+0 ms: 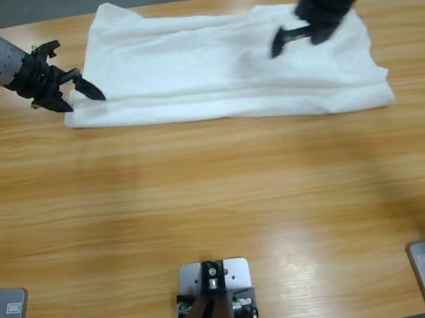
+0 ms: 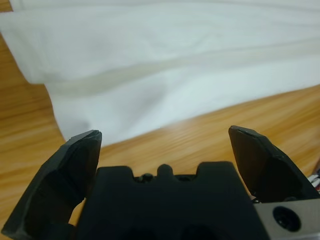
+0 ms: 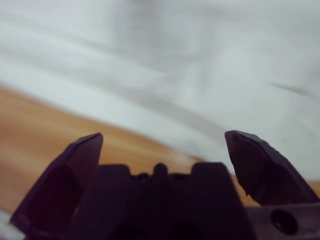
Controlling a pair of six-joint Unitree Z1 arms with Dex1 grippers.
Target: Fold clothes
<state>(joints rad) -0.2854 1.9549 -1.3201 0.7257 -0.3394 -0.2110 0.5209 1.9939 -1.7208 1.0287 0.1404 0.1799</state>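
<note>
- A white T-shirt (image 1: 225, 69) lies spread flat across the far part of the wooden table (image 1: 217, 197), folded into a long band that runs along the table's length.
- The fabric is plain white, thin and soft, with shallow wrinkles and no stains that can be seen.
- A long fold line runs lengthwise near the shirt's near edge, where one layer lies over another; in the left wrist view it shows as a faintly creamy stripe across the cloth (image 2: 165, 65).
- The shirt's right end is slightly narrower; its left end runs up to a far corner that sticks up past the rest.
- No print, label or lettering can be read on the shirt in any view.
- The left gripper (image 1: 74, 89) sits at the shirt's left end, just beside its near-left corner, jaws spread apart with nothing between them.
- Its wrist view shows bare wood between the jaws and the shirt's edge just beyond the tips.
- The right gripper (image 1: 291, 40) hangs over the shirt's right half, jaws apart and holding nothing.
- Its wrist view is blurred, showing white cloth (image 3: 200, 75) ahead and a strip of table (image 3: 60, 135) nearer the jaws.
</note>
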